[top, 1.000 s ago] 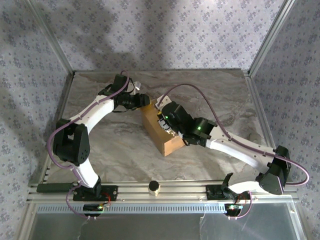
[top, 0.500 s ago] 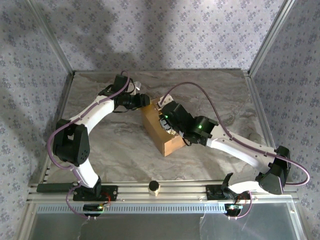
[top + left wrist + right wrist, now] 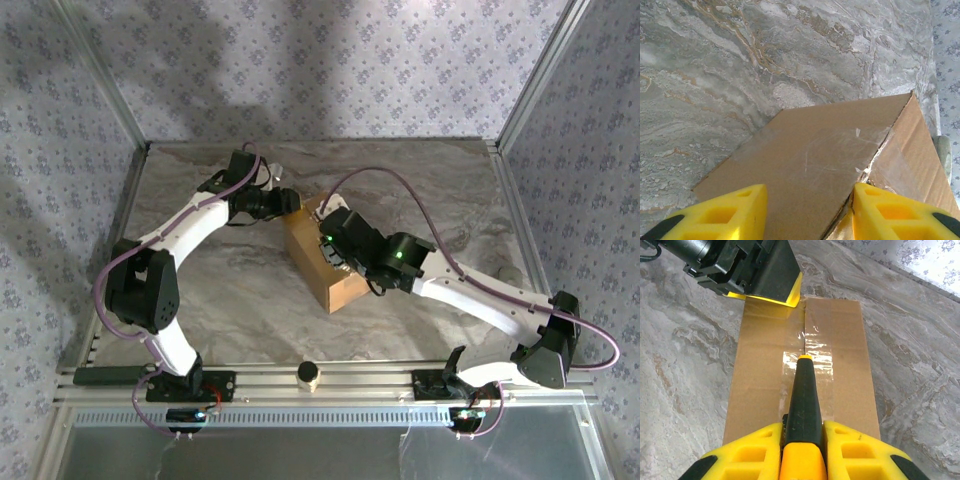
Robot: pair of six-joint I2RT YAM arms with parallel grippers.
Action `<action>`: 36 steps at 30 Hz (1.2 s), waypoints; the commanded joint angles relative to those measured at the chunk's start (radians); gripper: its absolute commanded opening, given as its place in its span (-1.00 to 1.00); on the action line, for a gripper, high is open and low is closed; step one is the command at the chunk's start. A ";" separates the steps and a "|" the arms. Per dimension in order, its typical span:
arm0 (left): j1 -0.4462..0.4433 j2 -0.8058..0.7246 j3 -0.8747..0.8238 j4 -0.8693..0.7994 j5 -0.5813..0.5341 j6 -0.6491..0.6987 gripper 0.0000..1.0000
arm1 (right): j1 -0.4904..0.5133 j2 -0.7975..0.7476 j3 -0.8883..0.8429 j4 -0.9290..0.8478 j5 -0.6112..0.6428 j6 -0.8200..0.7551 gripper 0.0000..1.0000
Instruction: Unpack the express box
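Note:
The express box (image 3: 335,285), a tan carton, lies at an angle mid-table, its top flaps sealed with glossy clear tape. My right gripper (image 3: 804,427) is shut on a black-and-yellow knife (image 3: 804,395). The knife's tip rests on the taped centre seam of the box (image 3: 760,385). From above, that gripper (image 3: 332,250) hovers over the box's middle. My left gripper (image 3: 290,203) sits at the box's far end, also visible as a yellow-and-black block (image 3: 765,296). Its fingers (image 3: 725,212) stand apart over one flap (image 3: 815,160), the right one at the torn seam, gripping nothing.
A small round cylinder (image 3: 309,374) stands on the near rail between the arm bases. A grey roundish object (image 3: 510,272) lies by the right wall. Aluminium posts and patterned walls enclose the marble table (image 3: 420,180).
My right gripper and the knife have edged slightly along the box top, toward its near end. The left arm and the box have stayed put.

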 commanded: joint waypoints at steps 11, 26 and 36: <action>0.018 0.042 -0.051 -0.086 -0.242 -0.024 -0.14 | 0.070 -0.017 0.043 -0.174 -0.026 0.055 -1.00; 0.013 -0.010 -0.079 -0.055 -0.288 0.006 -0.16 | 0.075 -0.016 0.048 -0.233 -0.023 0.069 -1.00; 0.013 -0.021 -0.071 -0.060 -0.290 0.030 -0.16 | 0.085 -0.017 0.041 -0.264 -0.012 0.062 -1.00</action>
